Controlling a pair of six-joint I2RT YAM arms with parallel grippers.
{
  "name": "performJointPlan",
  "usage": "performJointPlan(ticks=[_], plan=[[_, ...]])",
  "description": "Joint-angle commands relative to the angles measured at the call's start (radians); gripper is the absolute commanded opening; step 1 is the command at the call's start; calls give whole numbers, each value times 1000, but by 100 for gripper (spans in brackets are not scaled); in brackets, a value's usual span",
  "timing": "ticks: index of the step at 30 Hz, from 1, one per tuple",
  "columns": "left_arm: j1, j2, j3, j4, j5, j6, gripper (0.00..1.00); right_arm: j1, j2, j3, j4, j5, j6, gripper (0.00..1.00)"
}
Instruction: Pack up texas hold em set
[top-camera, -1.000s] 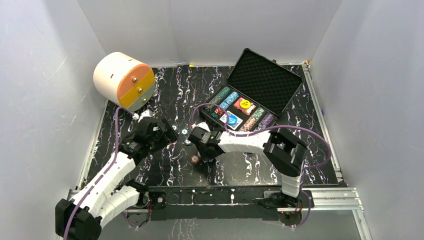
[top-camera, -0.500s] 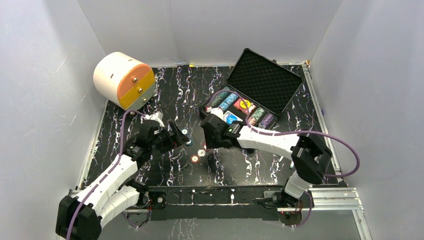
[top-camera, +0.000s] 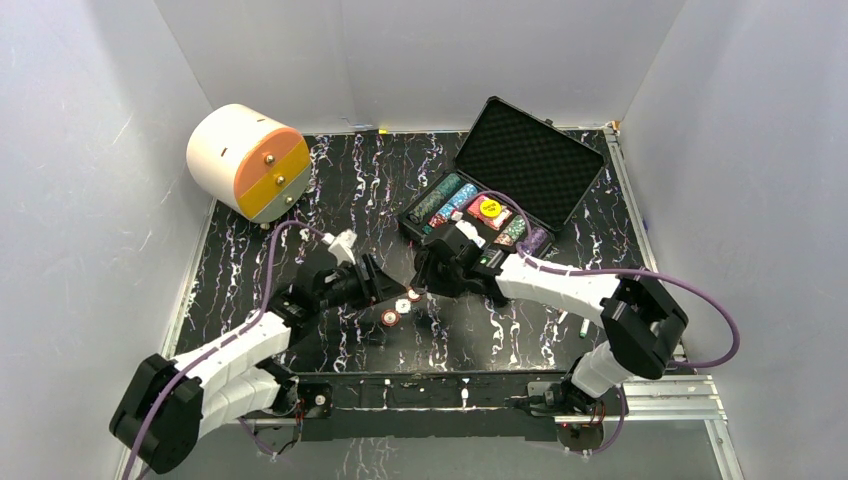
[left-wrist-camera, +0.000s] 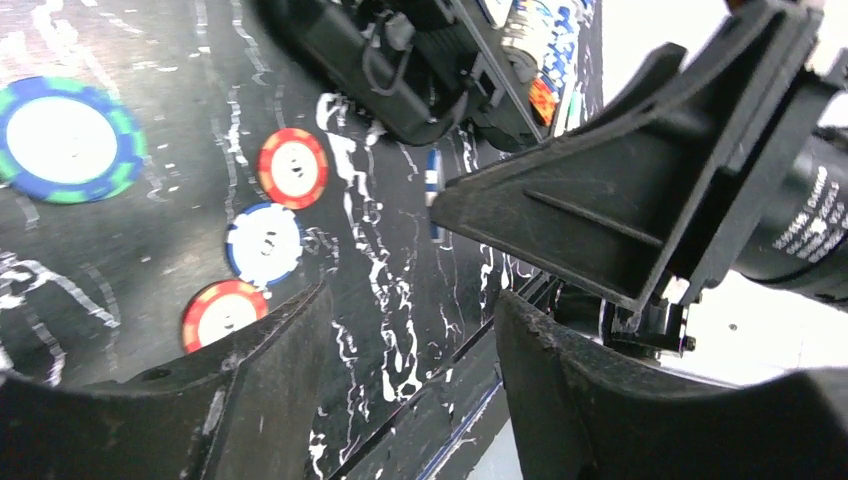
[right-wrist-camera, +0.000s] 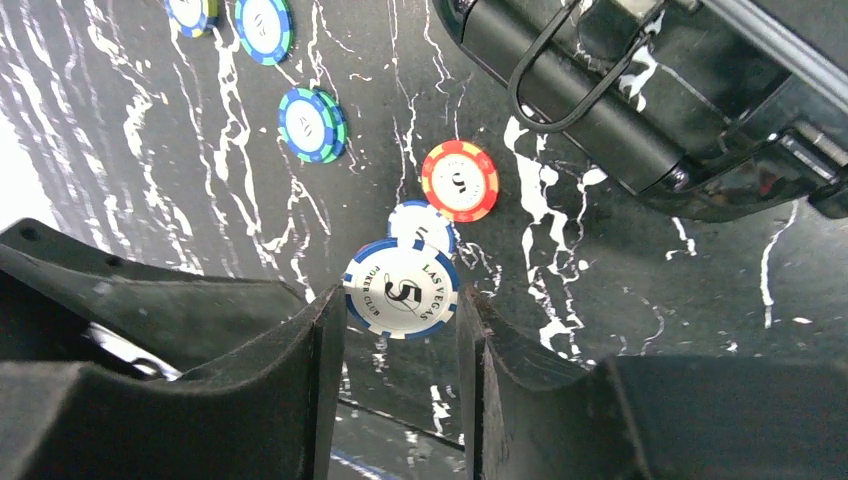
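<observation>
1. Texas hold em set (top-camera: 470, 215) sits in the upper right of the overhead frame. Its black case (top-camera: 530, 160) stands open on the black marbled desk (top-camera: 330, 190), with the foam-lined top tilted back. Rows of coloured chips and card decks fill the bottom half.
2. Loose chips lie on the desk near the centre of the overhead frame, below and left of the case. One of them is a red chip (top-camera: 390, 318).
3. Right end effector (top-camera: 425, 275) is clamped on a blue-and-white chip (right-wrist-camera: 402, 285) marked 5. The chip is held face-on between the two fingers (right-wrist-camera: 290, 400).
4. In the right wrist view, a second blue-and-white chip (right-wrist-camera: 430, 222) lies on the desk partly behind the held one. A red-and-yellow chip (right-wrist-camera: 460, 180) is just beside it, and a green-and-blue chip (right-wrist-camera: 312, 123) lies toward the upper left. The case wall with its wire handle fills the upper right.
5. Left end effector (left-wrist-camera: 410, 300) has its jaws apart with nothing between them, only bare desk. In the overhead view it hangs close to the right one, at frame centre.
6. The left wrist view shows a large blue-and-green chip (left-wrist-camera: 65, 140) at upper left. Two red chips and a blue-and-white one lie near the lower-left finger.
7. White-and-orange drawer unit (top-camera: 247, 160) stands in the upper left, well apart from the case.
</observation>
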Motion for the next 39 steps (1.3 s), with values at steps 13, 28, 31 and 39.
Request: performJointPlan(ticks=[13,28,31,39], plan=[[-123,109,8,296,-153,-18,38,-32,-81,-66,117,-109,271,43],[-129,153,19,320,-195,-39,13,-50,-100,-86,148,-154,321,43],[-129,161,27,322,-208,-35,4,-50,-101,-87,154,-159,315,44],[-117,131,107,186,-208,128,0,-184,-119,-8,160,-312,-182,67]])
